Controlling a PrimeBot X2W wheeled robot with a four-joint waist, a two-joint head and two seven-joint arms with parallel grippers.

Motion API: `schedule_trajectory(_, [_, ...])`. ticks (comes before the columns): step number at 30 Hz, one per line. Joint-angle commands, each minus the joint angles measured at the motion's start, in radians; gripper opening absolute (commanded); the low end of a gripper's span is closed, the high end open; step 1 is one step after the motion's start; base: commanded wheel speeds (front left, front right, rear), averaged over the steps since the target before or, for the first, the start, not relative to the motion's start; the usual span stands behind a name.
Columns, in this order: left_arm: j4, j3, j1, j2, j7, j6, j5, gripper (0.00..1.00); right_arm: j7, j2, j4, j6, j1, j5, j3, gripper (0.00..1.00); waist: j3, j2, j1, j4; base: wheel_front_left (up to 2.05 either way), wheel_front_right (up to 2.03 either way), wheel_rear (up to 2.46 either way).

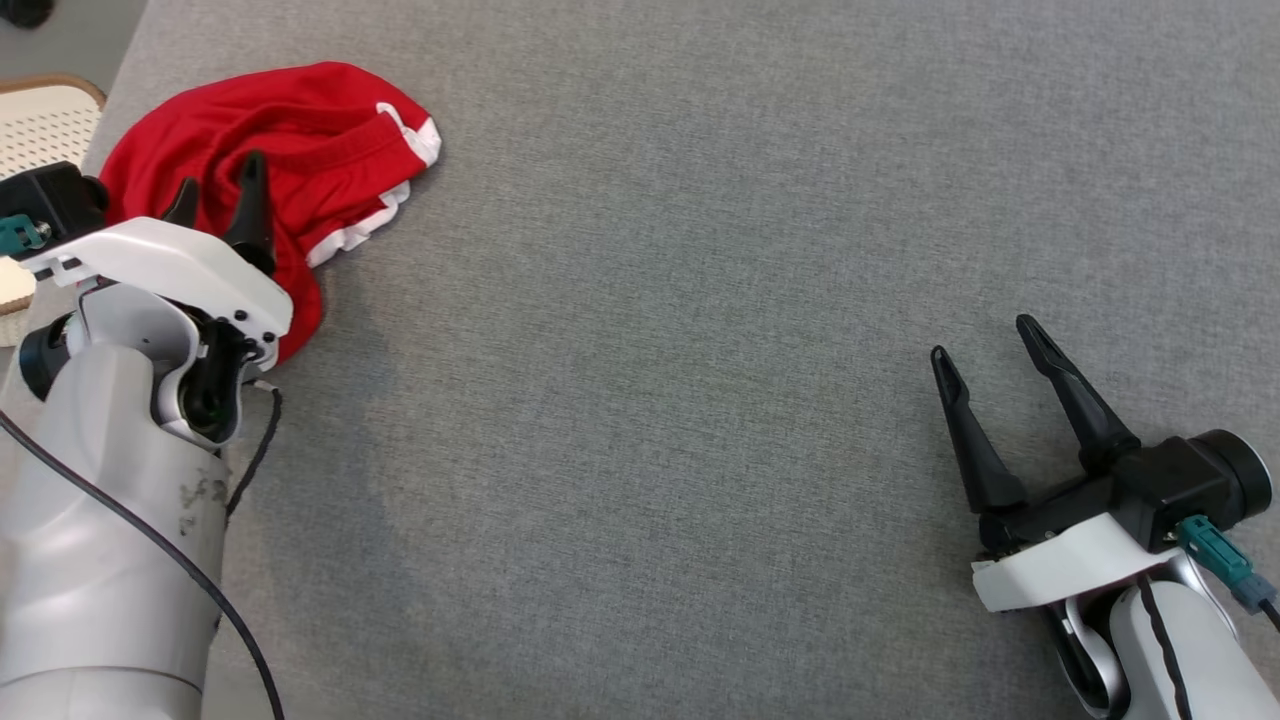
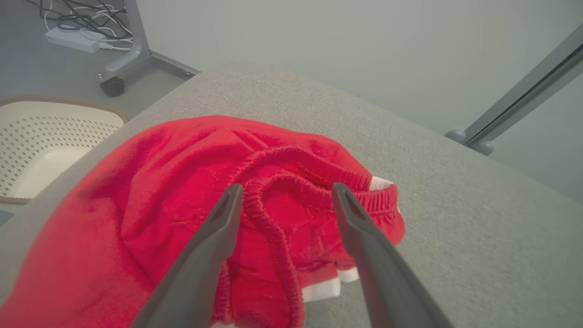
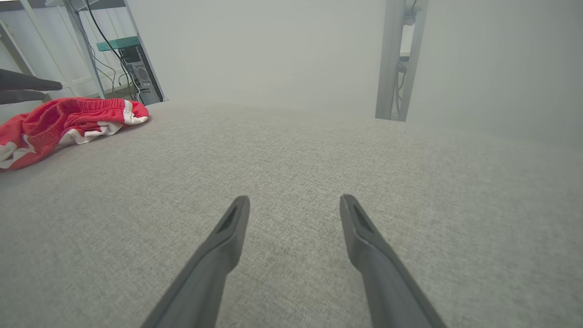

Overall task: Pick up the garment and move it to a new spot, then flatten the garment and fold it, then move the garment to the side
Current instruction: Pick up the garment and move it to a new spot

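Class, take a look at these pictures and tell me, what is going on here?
A two-armed robot is set to pick up crumpled red shorts lying at the far left of a gray table. Its left end effector hangs open over the waistband, nothing gripped yet. The right end effector hovers open over the table, well away from the shorts.

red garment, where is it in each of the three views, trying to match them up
Head view: the red garment lies at the upper left on the grey surface, partly behind the left gripper.
Left wrist view: the red garment spreads over the centre and lower left.
Right wrist view: the red garment lies at the left edge, upper half.
Shared landmark: the left gripper, open beside or over the garment.
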Motion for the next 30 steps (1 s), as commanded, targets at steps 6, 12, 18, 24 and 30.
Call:
schedule_trajectory(6, [0.098,-0.029,-0.066,0.044,0.051,0.031,0.033,1.00,-0.001,0.007,0.003,0.000,-0.018,-0.004,0.009,1.00,0.023,0.0000,0.0000,-0.032,0.00,0.00,0.00])
schedule_trajectory(12, [0.196,-0.067,-0.079,0.073,0.054,0.044,0.073,1.00,-0.001,0.017,0.011,0.000,-0.032,0.005,0.016,1.00,0.025,0.0000,0.0000,-0.062,0.00,0.00,0.00])
schedule_trajectory(18, [0.262,-0.090,-0.074,0.083,0.002,0.047,0.099,0.00,-0.001,0.023,0.008,0.000,-0.045,0.004,0.024,1.00,0.026,0.0000,0.0000,-0.091,0.00,0.00,0.00])
schedule_trajectory(24, [0.259,-0.097,-0.076,0.109,-0.185,0.008,0.115,0.00,-0.001,0.035,0.012,0.000,-0.034,0.009,0.021,1.00,-0.001,0.0000,0.0000,-0.110,0.00,0.00,0.00])
schedule_trajectory(30, [0.188,-0.088,-0.037,0.112,-0.287,-0.003,0.132,0.00,-0.001,0.048,0.015,0.000,-0.013,-0.006,0.036,1.00,-0.071,0.0000,0.0000,-0.133,0.00,0.00,0.00])
